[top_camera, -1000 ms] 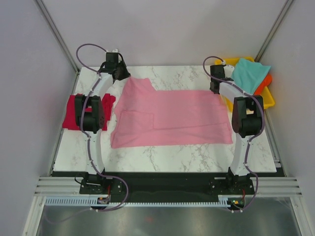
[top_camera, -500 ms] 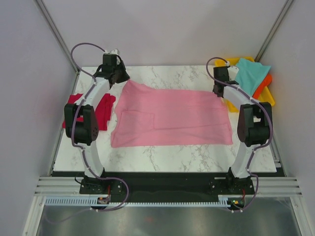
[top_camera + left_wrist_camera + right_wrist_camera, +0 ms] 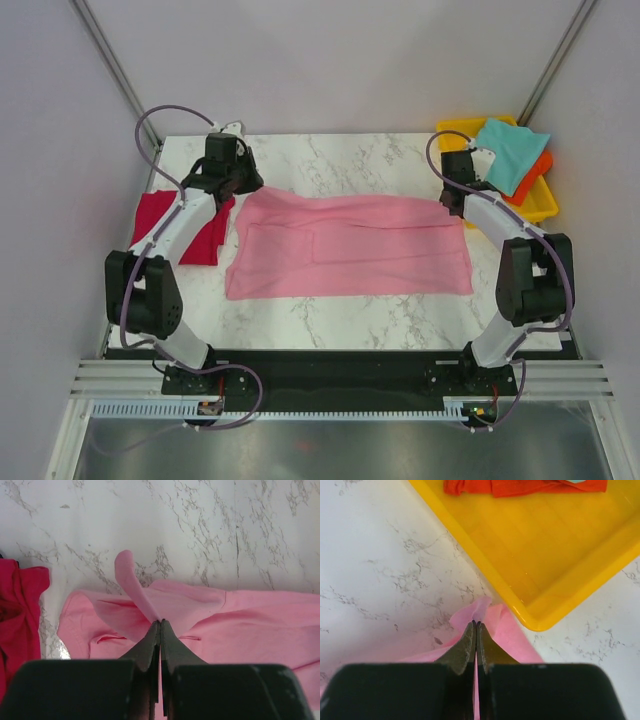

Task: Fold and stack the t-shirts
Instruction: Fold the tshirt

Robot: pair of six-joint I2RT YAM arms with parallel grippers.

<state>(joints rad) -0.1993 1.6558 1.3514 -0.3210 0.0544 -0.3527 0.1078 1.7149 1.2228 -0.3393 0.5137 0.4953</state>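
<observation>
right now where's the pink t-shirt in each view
top external: pink t-shirt spread across the middle of the marble table
left wrist: pink t-shirt in the lower half, a fold pinched by the left gripper
right wrist: bottom centre, a corner pinched by the right gripper
shared landmark: the marble table

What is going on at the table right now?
Both arms pinch the far corners of the pink t-shirt: left end effector far-left, right end effector far-right beside the yellow tray. The rest lies spread on the table. The red t-shirt lies to its left; the teal t-shirt and orange t-shirt sit in the tray.
</observation>
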